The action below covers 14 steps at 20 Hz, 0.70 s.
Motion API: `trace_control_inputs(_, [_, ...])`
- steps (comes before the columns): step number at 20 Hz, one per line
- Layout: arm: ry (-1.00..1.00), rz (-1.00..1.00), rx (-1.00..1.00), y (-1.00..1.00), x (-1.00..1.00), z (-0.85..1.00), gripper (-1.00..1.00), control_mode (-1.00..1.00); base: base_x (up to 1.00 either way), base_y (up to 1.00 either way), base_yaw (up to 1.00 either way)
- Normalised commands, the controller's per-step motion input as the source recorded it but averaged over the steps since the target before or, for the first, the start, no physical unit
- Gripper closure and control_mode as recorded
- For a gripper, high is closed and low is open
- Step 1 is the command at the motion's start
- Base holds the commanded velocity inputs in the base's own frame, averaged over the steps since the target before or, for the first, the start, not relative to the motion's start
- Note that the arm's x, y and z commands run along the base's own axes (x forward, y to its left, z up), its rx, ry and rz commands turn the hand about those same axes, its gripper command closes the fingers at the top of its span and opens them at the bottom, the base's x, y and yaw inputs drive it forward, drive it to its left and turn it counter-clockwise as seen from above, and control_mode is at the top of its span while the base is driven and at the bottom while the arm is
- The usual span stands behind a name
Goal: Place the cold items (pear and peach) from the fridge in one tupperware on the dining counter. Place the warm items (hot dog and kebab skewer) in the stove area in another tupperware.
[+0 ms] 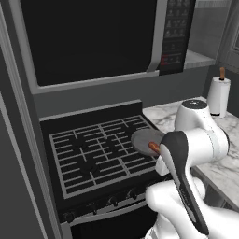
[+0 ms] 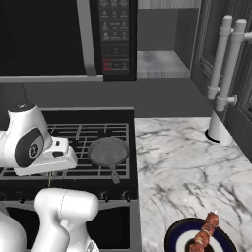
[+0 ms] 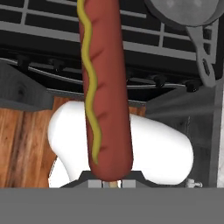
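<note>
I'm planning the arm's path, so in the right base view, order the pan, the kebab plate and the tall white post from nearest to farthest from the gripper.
1. Pan, on the stove just right of the gripper.
2. Kebab plate, at the counter's front edge.
3. Tall white post, far right at the counter's back.

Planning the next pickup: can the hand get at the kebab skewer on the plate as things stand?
Probably not yet. The hand is shut on the hot dog over the stove; the kebab skewer lies uncovered on its plate on the counter.
</note>
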Motion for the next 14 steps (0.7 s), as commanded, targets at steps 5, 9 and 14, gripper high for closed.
trace_control_inputs(5, [0.0,0.0,0.0,0.0,0.0,0.0,1.0,-1.0,0.0,0.0,0.0])
trace_control_inputs(9, [0.0,0.0,0.0,0.0,-0.06,0.0,1.0,1.0,-0.34,0.0,-0.02])
trace_control_inputs(14, [0.0,0.0,0.0,0.0,0.0,0.0,1.0,1.0,-0.72,0.0,-0.03])
